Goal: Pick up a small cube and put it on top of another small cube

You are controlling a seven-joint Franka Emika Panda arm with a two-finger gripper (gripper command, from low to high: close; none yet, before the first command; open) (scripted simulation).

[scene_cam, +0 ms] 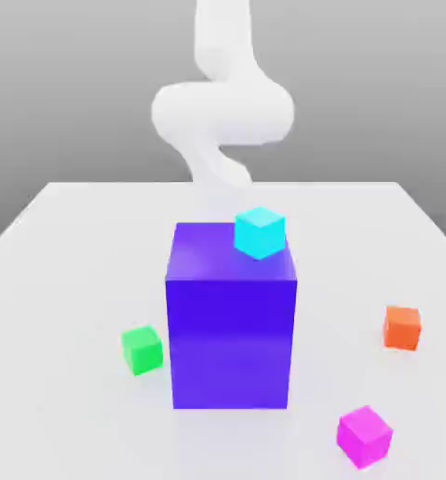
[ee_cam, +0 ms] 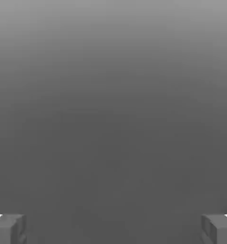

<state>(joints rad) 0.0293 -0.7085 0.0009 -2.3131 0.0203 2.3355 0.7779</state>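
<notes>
The small magenta cube (scene_cam: 364,436) lies on the white table near the front, toward the exterior view's right. The small green cube (scene_cam: 142,350) rests on the table at the exterior view's left, close beside the big blue-purple block. The two cubes are far apart, with the block between them. My white arm (scene_cam: 222,112) rises behind the block, well away from both cubes. In the hand view my gripper (ee_cam: 113,229) is open, its grey fingertips (ee_cam: 8,228) wide apart with nothing between them.
A big blue-purple block (scene_cam: 231,328) stands mid-table with a cyan cube (scene_cam: 260,232) on its top rear corner. An orange cube (scene_cam: 402,328) lies at the exterior view's right. The white table (scene_cam: 67,281) stretches around them.
</notes>
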